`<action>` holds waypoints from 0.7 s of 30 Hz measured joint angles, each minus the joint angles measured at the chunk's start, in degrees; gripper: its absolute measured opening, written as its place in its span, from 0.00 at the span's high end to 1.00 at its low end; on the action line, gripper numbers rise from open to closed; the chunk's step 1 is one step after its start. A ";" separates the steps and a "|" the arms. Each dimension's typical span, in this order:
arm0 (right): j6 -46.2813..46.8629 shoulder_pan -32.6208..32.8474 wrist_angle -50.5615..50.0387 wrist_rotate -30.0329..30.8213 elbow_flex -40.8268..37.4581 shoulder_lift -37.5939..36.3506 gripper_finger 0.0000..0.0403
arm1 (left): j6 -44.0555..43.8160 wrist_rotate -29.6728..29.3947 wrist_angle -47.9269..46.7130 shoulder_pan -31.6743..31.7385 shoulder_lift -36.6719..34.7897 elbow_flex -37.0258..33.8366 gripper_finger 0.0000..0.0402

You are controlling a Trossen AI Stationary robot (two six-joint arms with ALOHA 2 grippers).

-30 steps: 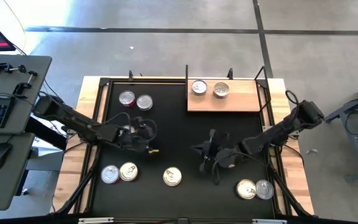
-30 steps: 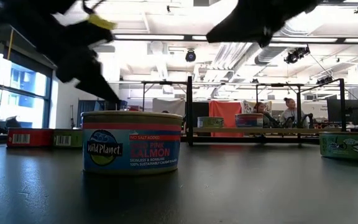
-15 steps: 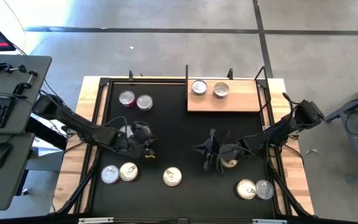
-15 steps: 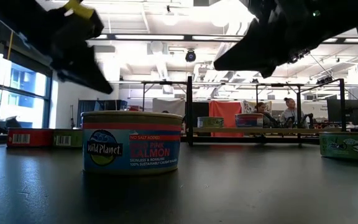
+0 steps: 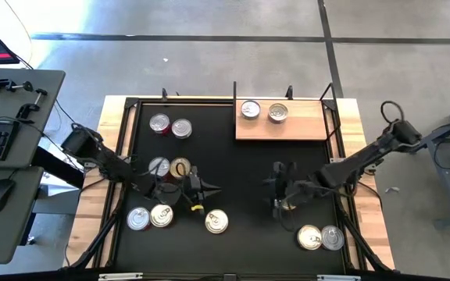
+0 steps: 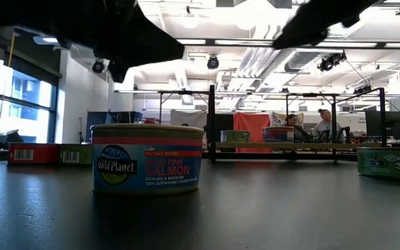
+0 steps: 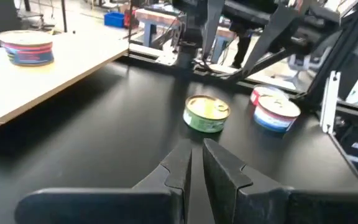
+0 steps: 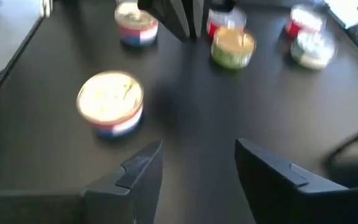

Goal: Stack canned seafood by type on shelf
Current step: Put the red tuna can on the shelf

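On tabletop, mid-mat: right gripper (image 5: 278, 187) wide and empty beside green-sided can (image 5: 289, 204), left gripper (image 5: 206, 187) narrow (empty); risk: knocking can, shelf (image 5: 303, 125) well apart.

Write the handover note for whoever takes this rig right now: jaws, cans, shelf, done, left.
Left gripper: over the mat's middle, jaws nearly together, holding nothing.
Right gripper: over the mat right of centre, jaws open, empty; a can lies right by it.
Shelf: two cans on it, side by side, not stacked.
On the mat: two cans at back left, two beside the left arm, two at front left, the salmon can at front centre, two at front right.
Done: two cans shelved.
Left: shelve the rest and stack them by type.
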 joint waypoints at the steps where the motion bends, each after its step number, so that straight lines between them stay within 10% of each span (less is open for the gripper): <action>1: 2.28 1.09 -4.22 0.03 1.58 -0.44 0.52 | -0.05 -0.06 1.30 -0.20 1.17 0.09 0.92; 12: 18.58 11.34 -8.20 6.10 -2.10 0.25 0.52 | 0.74 7.20 -1.34 -2.98 5.93 9.49 0.92; 21: 20.17 11.68 16.62 10.25 -12.15 5.50 0.52 | -8.92 -4.70 -47.71 -6.06 -6.96 15.74 0.92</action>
